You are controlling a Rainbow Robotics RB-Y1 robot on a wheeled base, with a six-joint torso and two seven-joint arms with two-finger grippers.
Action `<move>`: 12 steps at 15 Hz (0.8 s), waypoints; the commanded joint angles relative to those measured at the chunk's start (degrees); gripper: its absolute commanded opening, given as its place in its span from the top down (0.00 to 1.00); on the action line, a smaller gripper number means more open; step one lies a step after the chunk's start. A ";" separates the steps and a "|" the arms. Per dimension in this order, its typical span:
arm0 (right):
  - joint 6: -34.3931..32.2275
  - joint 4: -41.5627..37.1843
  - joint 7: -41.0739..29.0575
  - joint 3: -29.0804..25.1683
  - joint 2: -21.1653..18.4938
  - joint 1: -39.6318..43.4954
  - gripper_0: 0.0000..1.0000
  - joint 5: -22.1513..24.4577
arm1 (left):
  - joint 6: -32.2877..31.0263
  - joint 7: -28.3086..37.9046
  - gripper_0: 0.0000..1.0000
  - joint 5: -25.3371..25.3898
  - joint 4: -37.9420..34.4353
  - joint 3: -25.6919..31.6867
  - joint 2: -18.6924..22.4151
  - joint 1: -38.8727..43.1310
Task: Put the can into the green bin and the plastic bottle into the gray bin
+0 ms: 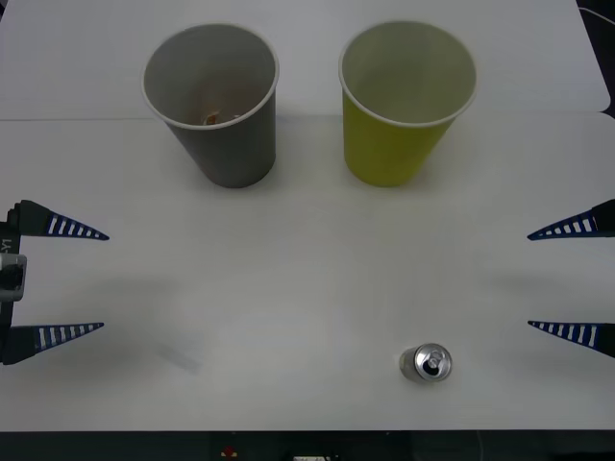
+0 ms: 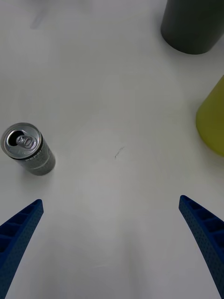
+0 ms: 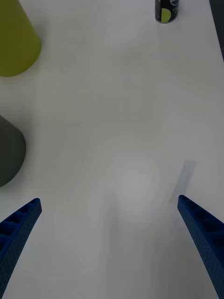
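We see the can (image 1: 425,363) standing upright on the table (image 1: 288,288) near its front edge, on our right side, well apart from both bins. The green bin (image 1: 404,101) stands upright at the back right with nothing showing inside it, so we judge the can's step not yet begun. The gray bin (image 1: 216,101) beside it holds something small and brownish at its bottom; we cannot tell what it is. Our left gripper (image 1: 96,280) hovers at the left edge, jaws wide open and holding nothing. Our right gripper (image 1: 533,280) hovers at the right edge, jaws equally spread and empty, nearer the can.
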 commanded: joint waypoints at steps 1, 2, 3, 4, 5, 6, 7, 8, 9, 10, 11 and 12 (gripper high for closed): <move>0.00 0.00 0.00 0.00 0.00 0.00 0.00 0.00 | 0.00 0.00 0.00 0.00 0.00 0.00 0.00 0.00; 0.22 0.21 0.17 -0.21 0.49 0.47 0.00 -0.47 | 0.00 0.00 0.00 0.00 0.00 0.00 0.00 0.00; 0.40 0.21 0.43 -1.00 0.14 0.91 0.00 -1.61 | 0.00 0.00 0.00 0.00 0.00 0.00 0.00 0.00; 0.49 0.21 0.61 -1.44 -0.04 1.17 0.00 -2.40 | 0.00 0.00 0.00 0.00 0.00 0.00 0.00 0.00; 0.49 0.30 0.78 -1.44 -0.04 1.26 0.00 -2.75 | 0.00 0.00 0.00 0.00 0.00 0.00 0.00 0.00; 0.58 0.65 1.13 -1.35 -0.04 1.61 0.00 -3.72 | 0.00 0.00 0.00 0.00 0.00 0.00 0.00 0.00; 0.75 1.18 1.40 -1.26 -0.04 2.14 0.00 -4.77 | 0.00 0.00 0.00 0.00 0.00 0.00 0.00 0.00; 0.93 1.88 1.92 -1.35 -0.04 3.02 0.00 -6.27 | 0.00 0.00 0.00 0.00 0.00 0.00 0.00 0.00; 0.93 2.15 2.54 -1.26 -0.04 3.98 0.00 -7.50 | 0.00 0.00 0.00 0.00 0.00 0.00 0.00 0.00; 1.10 2.24 3.07 -1.26 -0.04 4.86 0.00 -8.29 | 0.00 0.00 0.00 0.00 0.00 0.00 0.00 0.00; 1.63 2.24 3.68 -1.26 -0.04 5.92 0.00 -8.99 | 0.00 0.00 0.00 0.00 0.00 0.00 0.00 0.00; 1.98 2.24 4.47 -1.35 -0.04 7.15 0.00 -9.26 | 0.00 0.00 0.00 0.00 0.00 0.00 0.00 0.00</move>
